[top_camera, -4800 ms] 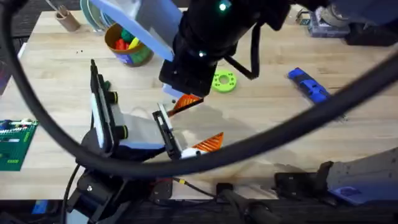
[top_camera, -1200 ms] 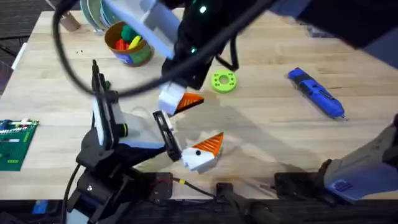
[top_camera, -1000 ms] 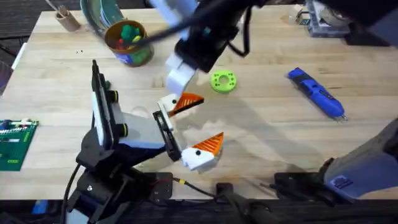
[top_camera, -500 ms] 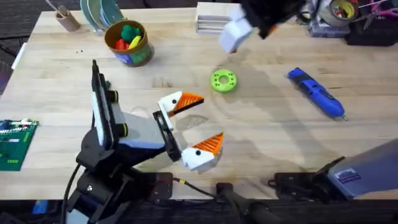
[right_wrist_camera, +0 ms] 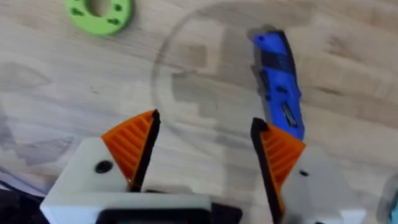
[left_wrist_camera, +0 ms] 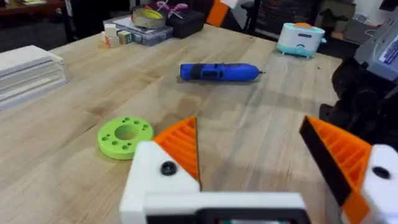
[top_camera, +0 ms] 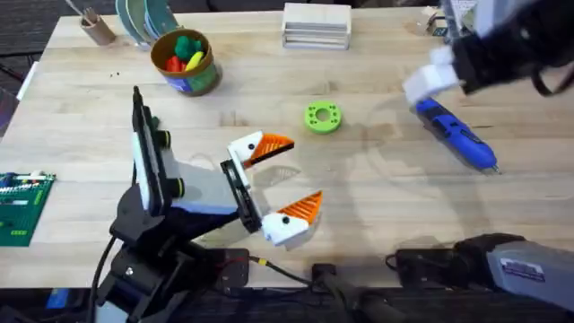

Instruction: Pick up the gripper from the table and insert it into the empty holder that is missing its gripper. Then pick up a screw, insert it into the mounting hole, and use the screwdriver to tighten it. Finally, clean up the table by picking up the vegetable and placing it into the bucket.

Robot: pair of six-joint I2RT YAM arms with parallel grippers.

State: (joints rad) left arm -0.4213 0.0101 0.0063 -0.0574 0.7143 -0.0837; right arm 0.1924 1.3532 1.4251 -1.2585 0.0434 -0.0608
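Light wood-grain table (top_camera: 377, 215), planks with visible seams, smooth matte finish; dark floor past its upper edge. In the left wrist view the room behind is cluttered: roll of tape on a tray, small blocks, a pale teal appliance far back.

Left gripper (top_camera: 273, 179) sits left of centre in the overhead frame, white blocky bases with orange ribbed wedge pads, fingers spread apart, nothing between them. Left wrist view confirms both pads wide apart over bare wood.

Right gripper (top_camera: 429, 74) is blurred at upper right of the overhead frame, just above the screwdriver's upper end. In the right wrist view its orange pads (right_wrist_camera: 134, 146) stand apart, empty, one next to the screwdriver (right_wrist_camera: 278, 84).

Screwdriver (top_camera: 455, 135) lies flat at right of the overhead frame, slim blue plastic pen shape, narrow tip pointing lower right; also seen in the left wrist view (left_wrist_camera: 219, 72).

Bucket (top_camera: 185, 61) at upper left: round tub, yellow-orange rim, blue-green label, holding colourful toy pieces including a dark green lump, the vegetable (top_camera: 186, 43).

Bright green flat ring (top_camera: 323, 117) with small holes lies upper centre. White stacked box (top_camera: 316, 24) at top centre edge. Brown cup (top_camera: 94, 27) with sticks at top left corner. Green circuit board (top_camera: 21, 206) at left edge.
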